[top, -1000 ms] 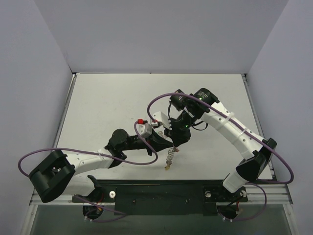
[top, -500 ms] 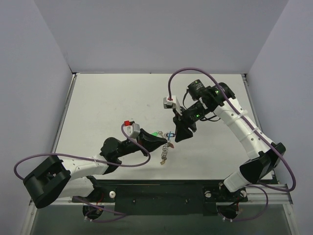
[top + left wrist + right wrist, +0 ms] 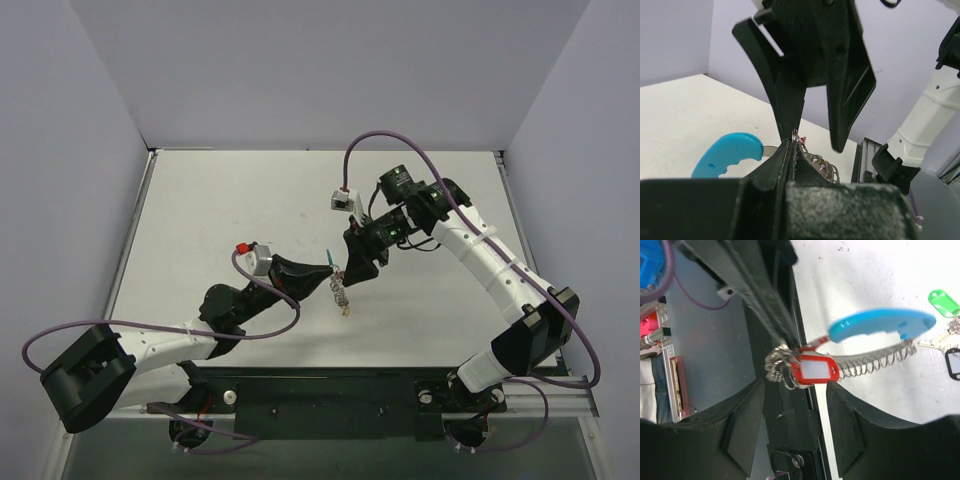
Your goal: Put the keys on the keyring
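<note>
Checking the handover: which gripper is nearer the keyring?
Left. The left gripper is shut on the keyring at its metal loop. The right gripper stands open around that same spot; whether it touches is unclear.

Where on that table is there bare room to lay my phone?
Bare: the table's far-left stretch, between its rim and the left arm, and the near-right patch inside the right arm's bend. Crowded: the middle, where the left end effector and right end effector meet at the keyring.

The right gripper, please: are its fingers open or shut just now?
Open: the left wrist view shows the right gripper with fingers apart, nothing clamped between them.
</note>
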Tool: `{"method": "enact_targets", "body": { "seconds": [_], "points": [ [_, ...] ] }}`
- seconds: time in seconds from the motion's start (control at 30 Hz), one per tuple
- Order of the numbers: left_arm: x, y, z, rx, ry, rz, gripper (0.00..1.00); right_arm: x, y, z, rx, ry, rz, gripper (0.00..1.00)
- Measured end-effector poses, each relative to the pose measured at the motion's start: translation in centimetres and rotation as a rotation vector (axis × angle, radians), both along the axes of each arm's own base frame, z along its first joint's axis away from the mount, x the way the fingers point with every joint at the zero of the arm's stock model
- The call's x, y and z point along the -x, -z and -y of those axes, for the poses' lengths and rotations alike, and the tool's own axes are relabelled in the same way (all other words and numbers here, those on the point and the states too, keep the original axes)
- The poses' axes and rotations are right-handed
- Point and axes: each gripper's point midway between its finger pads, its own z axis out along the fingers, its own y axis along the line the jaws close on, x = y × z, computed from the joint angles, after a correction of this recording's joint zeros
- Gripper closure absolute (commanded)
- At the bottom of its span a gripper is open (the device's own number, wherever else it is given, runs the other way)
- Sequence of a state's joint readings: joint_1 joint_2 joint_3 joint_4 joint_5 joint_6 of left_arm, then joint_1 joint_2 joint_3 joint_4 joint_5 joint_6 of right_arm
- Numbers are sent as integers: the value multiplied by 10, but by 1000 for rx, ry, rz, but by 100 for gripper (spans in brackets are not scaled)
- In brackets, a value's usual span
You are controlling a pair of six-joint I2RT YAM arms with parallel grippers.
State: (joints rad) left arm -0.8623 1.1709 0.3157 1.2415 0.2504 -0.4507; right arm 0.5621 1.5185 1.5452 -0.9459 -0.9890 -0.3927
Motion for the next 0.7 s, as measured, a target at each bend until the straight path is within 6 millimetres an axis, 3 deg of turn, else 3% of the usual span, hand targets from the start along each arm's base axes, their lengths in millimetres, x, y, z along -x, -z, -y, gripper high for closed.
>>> {"method": "enact_targets", "body": {
  "seconds": [0.13,0.37,0.7],
  "points": [
    [-2,-9,-5,25,-24,18,100,-7,12,2,37,36,6,50],
    [-3,-8,-6,28,-32,12,100,-15,12,-1,34,43,52,51],
    [-2,-1,-7,28,-28,-23,100,-1,13,-14,20,-54,102,66]
  ]
}}
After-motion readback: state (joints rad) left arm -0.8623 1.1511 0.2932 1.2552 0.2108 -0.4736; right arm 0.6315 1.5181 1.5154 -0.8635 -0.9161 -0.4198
